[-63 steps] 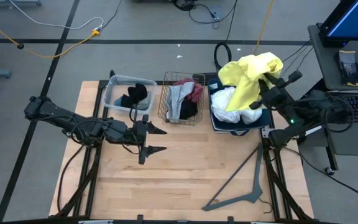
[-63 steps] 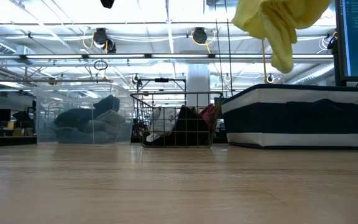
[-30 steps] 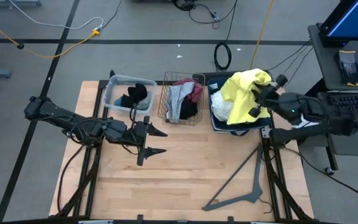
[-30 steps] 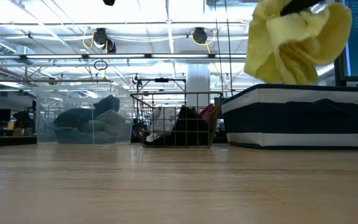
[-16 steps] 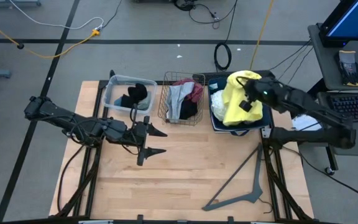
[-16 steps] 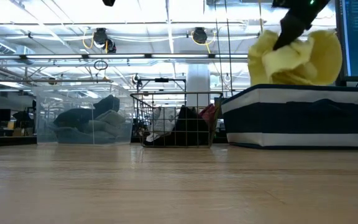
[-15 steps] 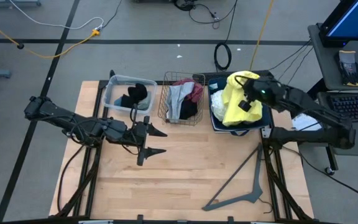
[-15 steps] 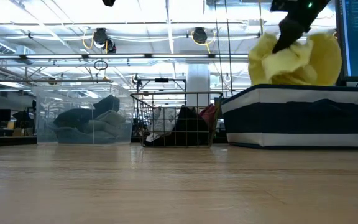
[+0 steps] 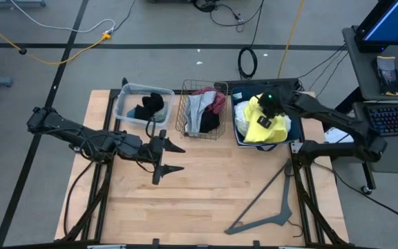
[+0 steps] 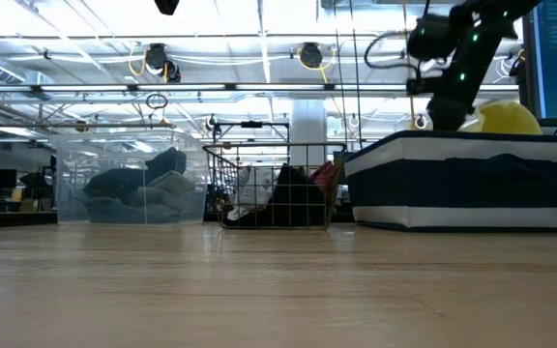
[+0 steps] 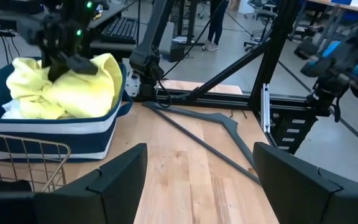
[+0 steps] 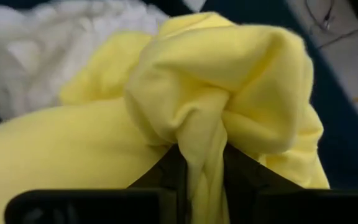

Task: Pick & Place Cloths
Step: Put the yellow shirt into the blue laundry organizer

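My right gripper (image 12: 201, 165) pinches a bunched fold of the yellow cloth (image 12: 216, 93), fingers pressed together on a twisted rope of fabric at the lower centre of the right wrist view. In the high view, right of centre, the right gripper (image 9: 267, 117) sits low over the striped bin (image 9: 239, 135), the yellow cloth (image 9: 258, 130) heaped under it on top of the white cloth (image 9: 243, 111). In the low view my right gripper and a yellow hump (image 10: 507, 118) show above the bin's rim (image 10: 462, 137), upper right.

My left gripper (image 9: 171, 156) waits over bare table (image 9: 206, 187), centre-left in the high view, fingers (image 11: 114, 180) spread wide and holding nothing.

The wire basket (image 9: 184, 119) at top centre holds grey, maroon and dark pieces; the clear tub (image 9: 126, 104) to its left holds a black one (image 9: 149, 105).

I judge the yellow cloth light, limp and bulky: it will sag and trail from any single pinch and may snag the bin rim. A grip on a gathered ridge near the heap's top, as here, looks soundest. A hanger (image 9: 285, 213) lies at lower right.
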You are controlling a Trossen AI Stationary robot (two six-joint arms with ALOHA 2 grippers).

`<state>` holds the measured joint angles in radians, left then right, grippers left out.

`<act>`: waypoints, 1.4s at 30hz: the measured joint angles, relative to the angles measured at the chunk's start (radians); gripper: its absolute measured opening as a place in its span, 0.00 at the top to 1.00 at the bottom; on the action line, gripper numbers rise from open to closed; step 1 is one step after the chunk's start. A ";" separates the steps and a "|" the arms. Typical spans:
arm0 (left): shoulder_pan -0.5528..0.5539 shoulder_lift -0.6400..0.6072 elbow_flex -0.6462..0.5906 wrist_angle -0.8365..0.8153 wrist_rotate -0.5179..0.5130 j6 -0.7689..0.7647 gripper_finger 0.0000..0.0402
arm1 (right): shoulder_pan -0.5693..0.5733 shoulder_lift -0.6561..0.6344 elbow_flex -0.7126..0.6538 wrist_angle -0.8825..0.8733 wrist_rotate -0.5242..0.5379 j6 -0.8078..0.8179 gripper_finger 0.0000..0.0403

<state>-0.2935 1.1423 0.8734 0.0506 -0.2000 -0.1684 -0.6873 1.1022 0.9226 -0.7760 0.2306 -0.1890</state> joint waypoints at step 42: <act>0.017 0.000 0.000 -0.086 0.006 0.062 0.26 | 0.035 -0.074 -0.057 0.002 -0.075 0.049 0.26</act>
<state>-0.2760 1.1419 0.8734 -0.0353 -0.1945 -0.1062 -0.6522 1.0285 0.8658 -0.7737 0.1559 -0.1403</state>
